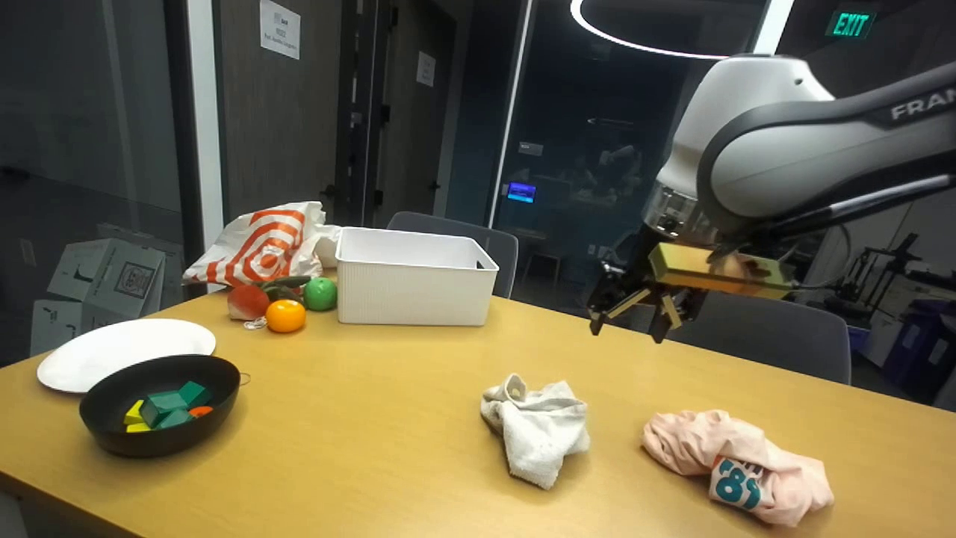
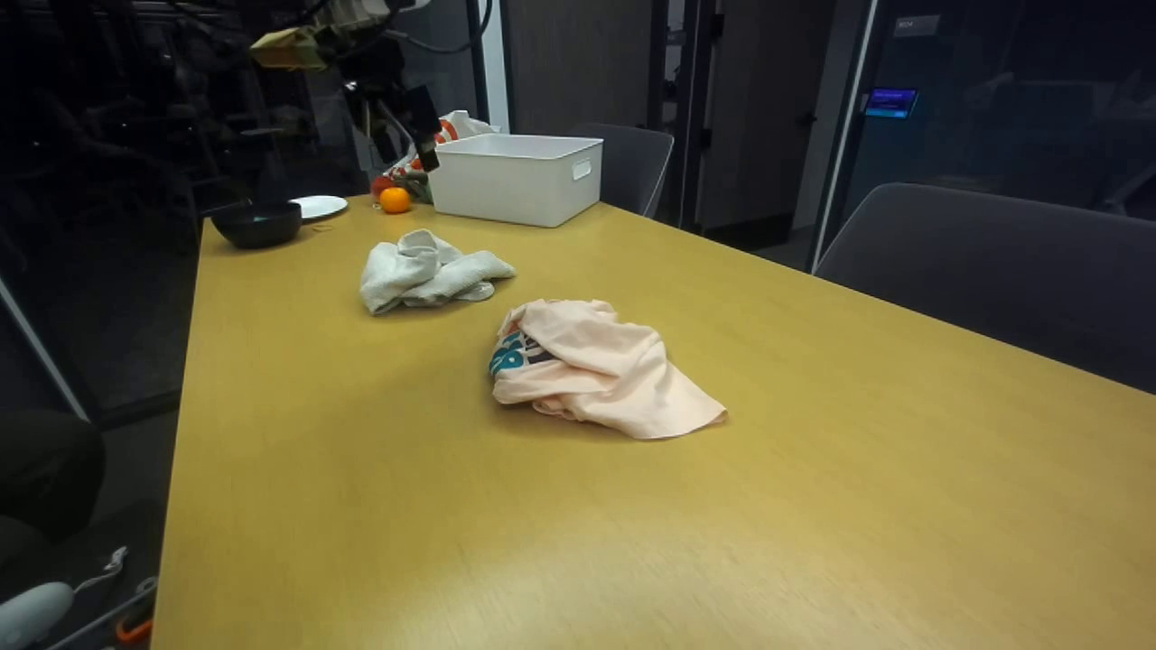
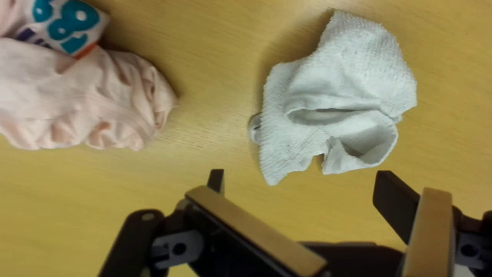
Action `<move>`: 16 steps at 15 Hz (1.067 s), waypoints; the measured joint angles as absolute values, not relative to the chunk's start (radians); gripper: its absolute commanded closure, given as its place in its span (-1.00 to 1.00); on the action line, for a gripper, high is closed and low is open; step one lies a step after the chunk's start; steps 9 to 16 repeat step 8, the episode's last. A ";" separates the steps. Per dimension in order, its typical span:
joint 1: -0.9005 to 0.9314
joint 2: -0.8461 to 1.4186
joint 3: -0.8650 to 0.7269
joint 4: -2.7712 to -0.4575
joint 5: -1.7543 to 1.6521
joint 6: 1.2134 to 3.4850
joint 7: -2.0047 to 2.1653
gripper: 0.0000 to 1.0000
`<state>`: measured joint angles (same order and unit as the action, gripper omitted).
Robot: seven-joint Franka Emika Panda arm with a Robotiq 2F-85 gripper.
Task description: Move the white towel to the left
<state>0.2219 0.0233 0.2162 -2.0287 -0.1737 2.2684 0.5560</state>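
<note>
Fingers [image 3: 431, 231] gape wide, empty; every view shows the white towel [image 3: 346, 77], only exterior views a bowl [image 2: 257, 229].

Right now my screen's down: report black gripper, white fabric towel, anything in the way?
Gripper open, nothing held. White fabric towel crumpled on yellow wooden table. Pink teal-printed cloth apart from it; nothing seen between gripper and towel.

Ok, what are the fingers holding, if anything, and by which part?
Nothing: the fingers stand open, clear of the white towel on the table.
</note>
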 measured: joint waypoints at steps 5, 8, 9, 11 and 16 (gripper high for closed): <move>0.202 -0.097 0.197 -2.043 -0.154 2.110 0.558 -1.00; 0.199 -0.118 0.197 -2.056 -0.148 2.103 0.558 -1.00; 0.199 -0.118 0.197 -2.056 -0.148 2.103 0.558 -1.00; 0.199 -0.118 0.197 -2.056 -0.148 2.103 0.558 -1.00; 0.199 -0.118 0.197 -2.056 -0.148 2.103 0.558 -1.00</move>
